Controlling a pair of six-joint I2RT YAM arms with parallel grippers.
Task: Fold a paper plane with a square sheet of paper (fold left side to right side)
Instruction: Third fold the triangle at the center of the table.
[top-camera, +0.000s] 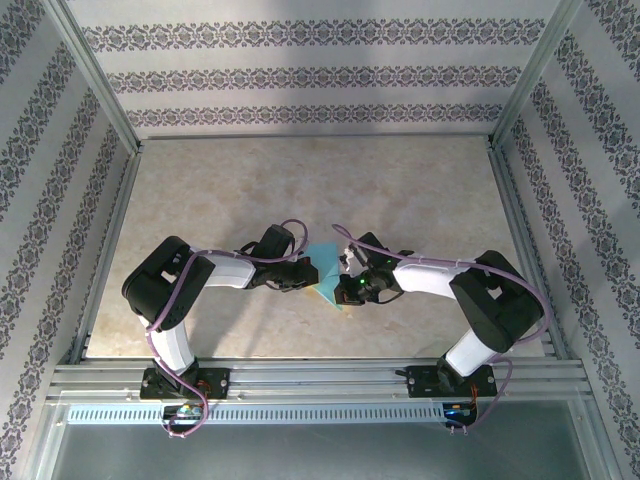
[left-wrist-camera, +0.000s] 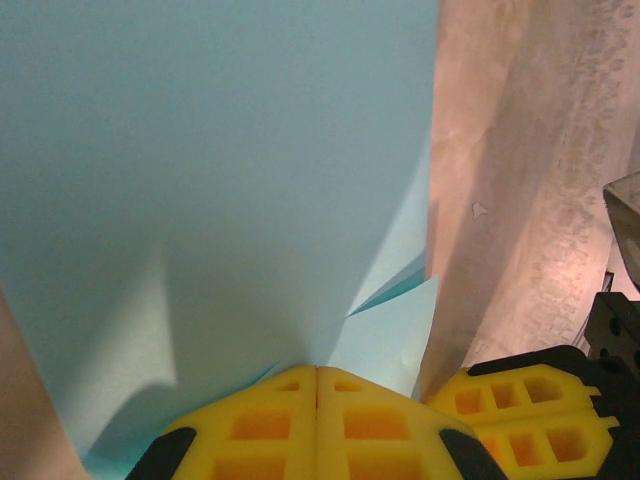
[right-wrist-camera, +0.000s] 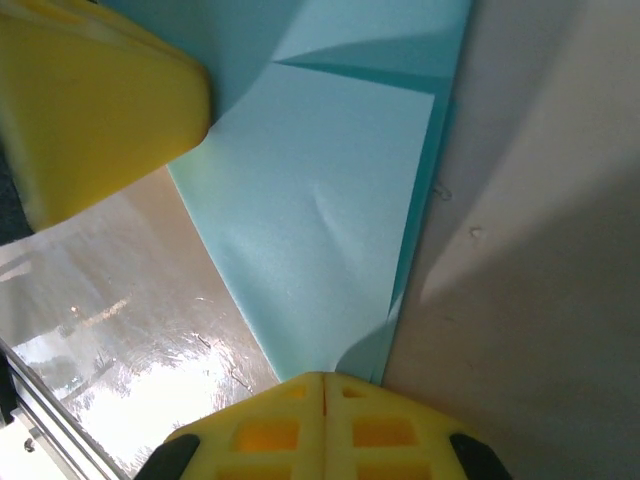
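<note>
The turquoise sheet of paper (top-camera: 322, 258) is partly folded, with creased layers, and sits between my two grippers near the middle of the table. In the left wrist view the paper (left-wrist-camera: 220, 180) rises straight up from my left gripper (left-wrist-camera: 317, 372), whose yellow fingers (left-wrist-camera: 260, 425) are pressed together on its lower edge. In the right wrist view the paper (right-wrist-camera: 310, 190) narrows to a point that ends in my right gripper (right-wrist-camera: 323, 378), which is also shut on it. From above, the left gripper (top-camera: 306, 280) and right gripper (top-camera: 345, 270) nearly meet at the paper.
The beige marbled table (top-camera: 300, 180) stretches away behind the arms, framed by aluminium rails (top-camera: 300, 380) and patterned walls. The right gripper's yellow finger (left-wrist-camera: 530, 415) shows close beside the left one; the left gripper's finger (right-wrist-camera: 90, 100) looms at the top left of the right wrist view.
</note>
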